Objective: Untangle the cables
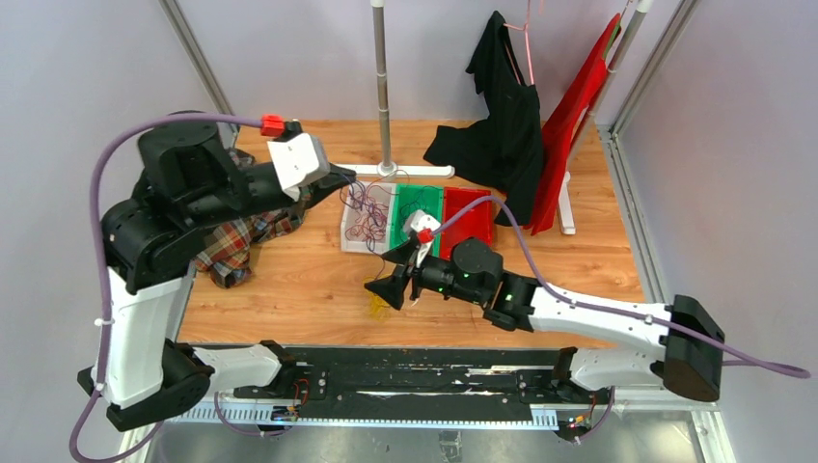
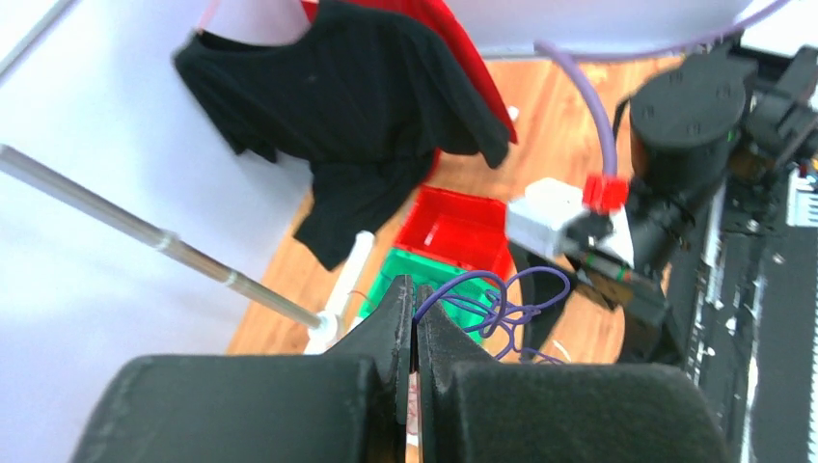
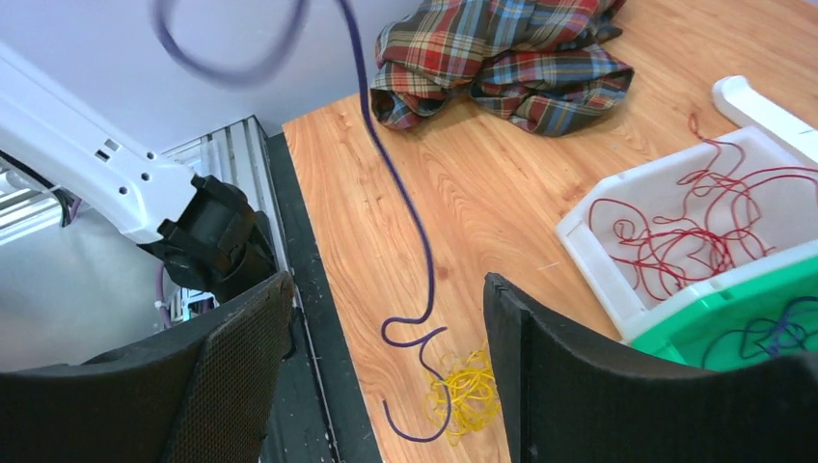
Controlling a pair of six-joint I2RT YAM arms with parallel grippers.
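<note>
- The purple strand (image 3: 417,227) hangs from your left pincer (image 2: 414,289), which is clamped shut on it. It trails down between the wide-spread jaws of your right pincer (image 3: 386,289), which holds nothing.
- Its tail curls above the yellow bunch (image 3: 465,391), which lies on the counter well below those jaws. The red strands (image 3: 675,241) sit in the white tray (image 3: 588,246) to that pincer's right.
- Expect light, springy wire that snags easily, so take the yellow bunch by its dense middle.
- The counter (image 3: 502,164) is smooth wood, and a plaid cloth (image 3: 502,58) lies beyond.
</note>
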